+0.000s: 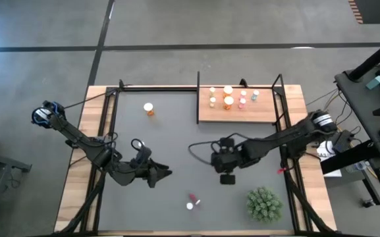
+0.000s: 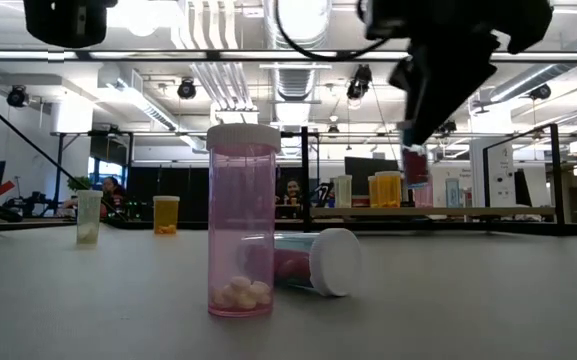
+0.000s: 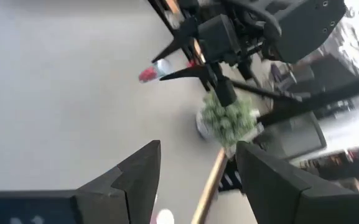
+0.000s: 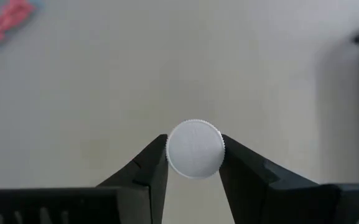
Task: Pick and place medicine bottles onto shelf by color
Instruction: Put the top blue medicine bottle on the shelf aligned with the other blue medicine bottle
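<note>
My right gripper (image 1: 227, 178) hangs above the middle of the dark mat, shut on a small clear-blue medicine bottle (image 2: 415, 167) with a round white cap (image 4: 195, 149). My left gripper (image 1: 162, 174) waits open over the mat's left half, nothing between its fingers (image 3: 198, 152). On the mat's near part, one pink bottle (image 2: 241, 220) stands on its base and a clear-blue one lies on its side behind it. An orange bottle (image 1: 149, 109) stands at the far left. The wooden shelf (image 1: 269, 115) at the far right carries several bottles. My right gripper pinches the white cap by its ribbed rim (image 4: 170, 153) between its two fingers, one on each side. The fingers come from above, slanting down. The clear-blue body hangs below the fingers (image 2: 415, 170), lifted clear of the mat.
A green spiky plant (image 1: 264, 204) stands at the mat's near right corner. A pale green bottle (image 2: 88, 216) and the orange one (image 2: 166, 214) stand far off in the low view. Black frame posts (image 1: 198, 95) border the shelf.
</note>
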